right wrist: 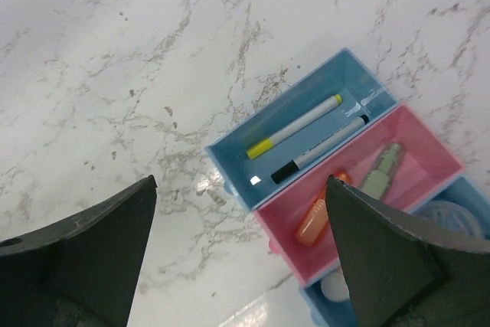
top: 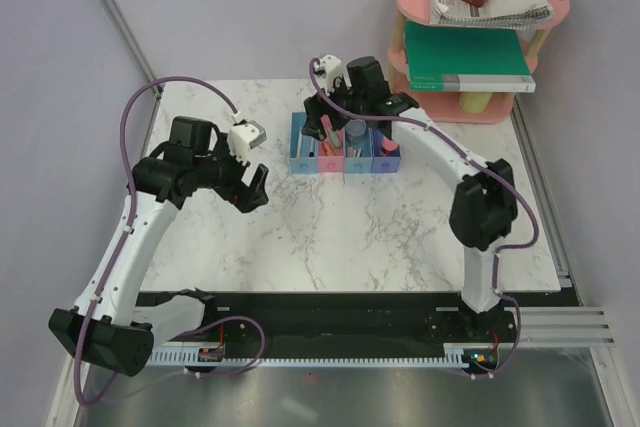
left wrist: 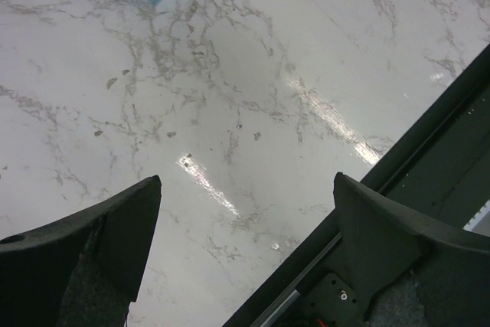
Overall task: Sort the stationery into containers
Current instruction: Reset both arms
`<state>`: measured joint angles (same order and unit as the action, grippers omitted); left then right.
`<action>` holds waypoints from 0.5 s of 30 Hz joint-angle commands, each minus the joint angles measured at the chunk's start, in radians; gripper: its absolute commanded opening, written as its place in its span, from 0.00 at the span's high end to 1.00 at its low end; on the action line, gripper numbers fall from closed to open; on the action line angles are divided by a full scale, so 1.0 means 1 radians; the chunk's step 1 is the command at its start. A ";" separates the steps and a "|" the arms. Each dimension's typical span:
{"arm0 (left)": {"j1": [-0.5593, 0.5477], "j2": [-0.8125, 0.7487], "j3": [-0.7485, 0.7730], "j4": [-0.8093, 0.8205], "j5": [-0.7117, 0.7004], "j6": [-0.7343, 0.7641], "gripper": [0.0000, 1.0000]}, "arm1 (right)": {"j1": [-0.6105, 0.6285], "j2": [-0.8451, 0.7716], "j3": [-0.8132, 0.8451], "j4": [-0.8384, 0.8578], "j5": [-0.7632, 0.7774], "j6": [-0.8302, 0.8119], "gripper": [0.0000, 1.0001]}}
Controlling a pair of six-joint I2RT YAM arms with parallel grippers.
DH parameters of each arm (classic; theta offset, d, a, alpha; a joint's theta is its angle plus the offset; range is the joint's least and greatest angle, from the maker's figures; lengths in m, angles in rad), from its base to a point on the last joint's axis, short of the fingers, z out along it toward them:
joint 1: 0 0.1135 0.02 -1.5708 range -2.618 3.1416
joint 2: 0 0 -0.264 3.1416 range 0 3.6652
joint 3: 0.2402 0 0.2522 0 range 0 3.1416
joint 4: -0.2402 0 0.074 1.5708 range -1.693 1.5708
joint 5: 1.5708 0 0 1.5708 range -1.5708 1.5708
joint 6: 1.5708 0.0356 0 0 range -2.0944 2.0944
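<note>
The right fingers (right wrist: 99, 258) are held wide apart over the containers (top: 331, 161), the thin yellow pen (right wrist: 295, 126) and black pen (right wrist: 320, 148) lying between them in a light blue bin (right wrist: 346, 80), the orange stick (right wrist: 314, 221) in the pink bin (right wrist: 430, 152), while the left fingers (left wrist: 92, 254) are spread above the marbled table (left wrist: 230, 74).

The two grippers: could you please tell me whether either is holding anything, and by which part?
Nothing is held. The right gripper is open above the row of bins; the left gripper is open over the marble tabletop.
</note>
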<state>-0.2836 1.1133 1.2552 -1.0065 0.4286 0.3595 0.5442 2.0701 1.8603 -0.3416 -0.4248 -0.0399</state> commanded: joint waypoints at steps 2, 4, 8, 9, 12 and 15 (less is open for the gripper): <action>0.075 0.051 -0.002 0.085 -0.010 -0.076 0.00 | 0.003 -0.284 -0.091 -0.198 -0.020 -0.172 0.02; 0.099 0.069 -0.003 0.097 0.010 -0.093 0.00 | 0.002 -0.385 -0.172 -0.296 0.010 -0.214 0.02; 0.115 0.068 -0.033 0.144 0.006 -0.137 0.00 | -0.007 -0.646 -0.372 -0.370 0.174 -0.270 0.02; 0.119 0.051 -0.040 0.150 -0.001 -0.143 0.00 | -0.015 -0.689 -0.441 -0.390 0.214 -0.279 0.02; 0.123 0.005 -0.060 0.155 -0.008 -0.143 0.00 | -0.056 -0.862 -0.583 -0.408 0.337 -0.302 0.02; 0.124 -0.044 -0.085 0.155 -0.036 -0.142 0.00 | -0.139 -1.002 -0.680 -0.434 0.351 -0.305 0.02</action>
<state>-0.1658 1.1564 1.1870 -0.8917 0.4183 0.2581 0.4950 1.2156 1.2900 -0.7040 -0.1970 -0.3023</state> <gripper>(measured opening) 0.993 0.982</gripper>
